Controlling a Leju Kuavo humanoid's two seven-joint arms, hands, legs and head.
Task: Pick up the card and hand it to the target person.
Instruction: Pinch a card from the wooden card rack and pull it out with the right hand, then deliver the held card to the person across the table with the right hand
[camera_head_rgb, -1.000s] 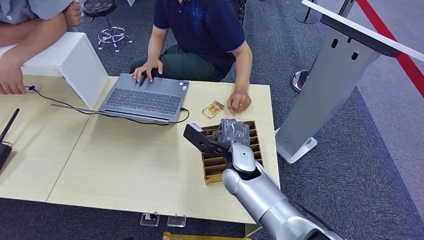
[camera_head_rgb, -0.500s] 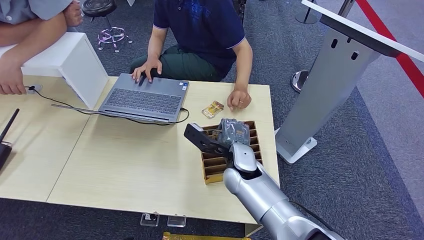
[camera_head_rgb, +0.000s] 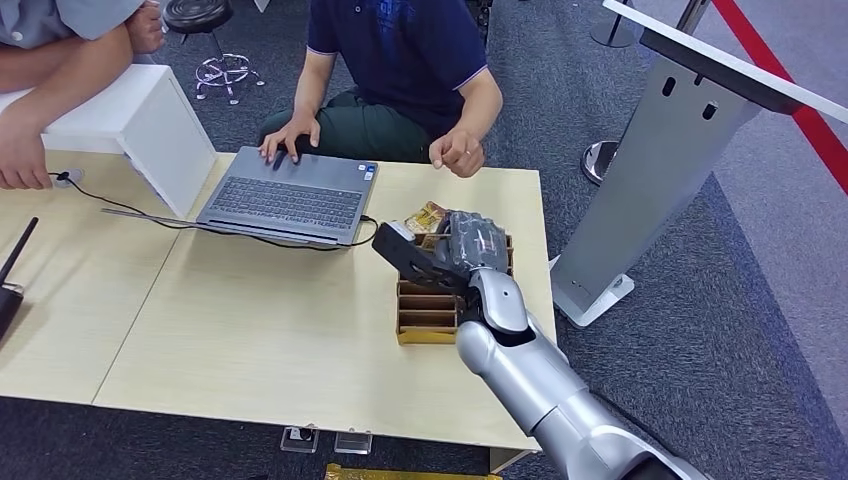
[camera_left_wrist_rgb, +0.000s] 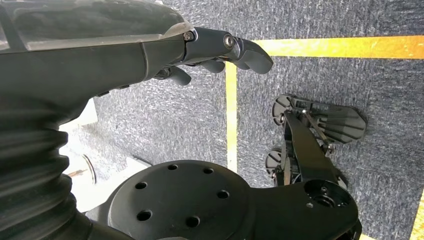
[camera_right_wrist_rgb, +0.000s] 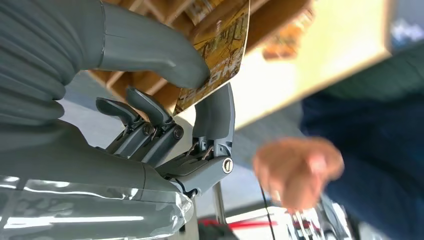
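My right hand (camera_head_rgb: 463, 250) is lifted above the far end of the wooden slotted box (camera_head_rgb: 428, 312) on the table. In the right wrist view the hand (camera_right_wrist_rgb: 165, 130) pinches a yellow-brown printed card (camera_right_wrist_rgb: 222, 45) between thumb and a finger. A person in a dark blue shirt (camera_head_rgb: 400, 50) sits across the table, one hand (camera_head_rgb: 457, 152) raised off the tabletop toward mine and blurred in the wrist view (camera_right_wrist_rgb: 297, 172). My left hand (camera_left_wrist_rgb: 220, 47) hangs over the carpet, holding nothing.
A second card (camera_head_rgb: 424, 213) lies on the table just beyond the box. An open laptop (camera_head_rgb: 290, 195) with a cable sits left of it, a white box (camera_head_rgb: 140, 120) farther left. Another person's arm (camera_head_rgb: 40, 90) rests at the far left. A grey stand (camera_head_rgb: 660, 170) is off the table's right edge.
My right hand rose and moved away from me toward the seated person. The wooden box shifted slightly the same way. The person's hand lifted off the table.
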